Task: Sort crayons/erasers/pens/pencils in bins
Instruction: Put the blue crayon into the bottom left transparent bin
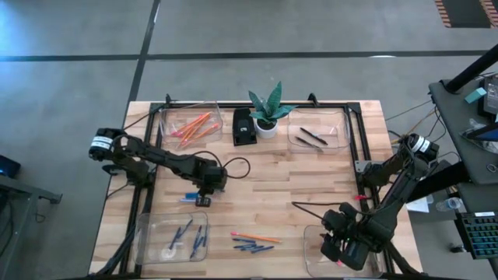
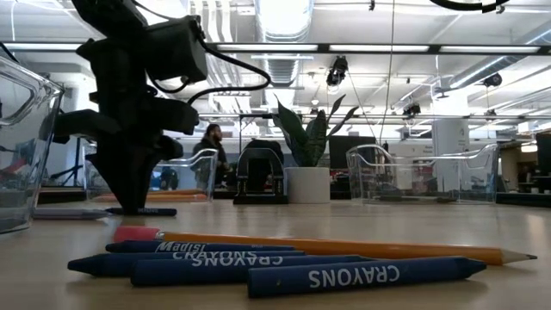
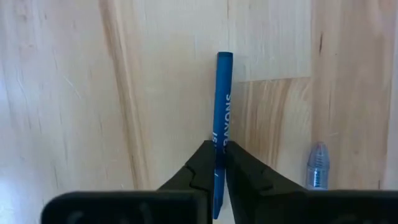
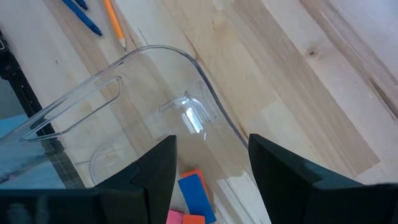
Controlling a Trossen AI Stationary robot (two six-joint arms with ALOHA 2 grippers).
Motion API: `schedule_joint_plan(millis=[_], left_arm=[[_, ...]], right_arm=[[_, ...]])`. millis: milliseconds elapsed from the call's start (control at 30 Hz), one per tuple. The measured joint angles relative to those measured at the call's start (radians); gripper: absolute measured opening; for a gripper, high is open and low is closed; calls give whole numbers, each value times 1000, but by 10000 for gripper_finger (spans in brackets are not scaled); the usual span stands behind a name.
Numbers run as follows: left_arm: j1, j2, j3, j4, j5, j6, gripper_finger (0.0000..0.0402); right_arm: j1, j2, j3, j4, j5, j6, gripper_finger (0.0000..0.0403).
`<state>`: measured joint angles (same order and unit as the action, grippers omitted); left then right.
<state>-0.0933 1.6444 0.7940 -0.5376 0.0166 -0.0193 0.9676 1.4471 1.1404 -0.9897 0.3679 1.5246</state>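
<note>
Clearly left gripper [image 3: 219, 163] pinches a blue crayon [image 3: 222, 106] (lettered "CRAYONS"); right gripper [image 4: 211, 163] gapes.

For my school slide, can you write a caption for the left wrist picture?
Left end effector shut on a blue crayon lying on the wooden table.

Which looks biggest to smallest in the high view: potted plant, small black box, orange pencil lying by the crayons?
1. Potted plant, counting its leaves.
2. Small black box.
3. Orange pencil: about as long as the box, far thinner.
</note>
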Motion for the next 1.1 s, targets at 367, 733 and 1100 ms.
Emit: schedule_joint_plan(millis=[367, 733, 1100], left_arm=[[-1, -150, 62, 11, -21, -54, 4], [-139, -322, 135, 37, -42, -291, 2], [-501, -340, 260, 85, -108, -625, 2]], right_arm=[[-7, 0, 0, 0, 8, -26, 189], [-59, 2, 0, 12, 112, -146, 189], [-181, 2, 0, 309, 159, -555, 189]])
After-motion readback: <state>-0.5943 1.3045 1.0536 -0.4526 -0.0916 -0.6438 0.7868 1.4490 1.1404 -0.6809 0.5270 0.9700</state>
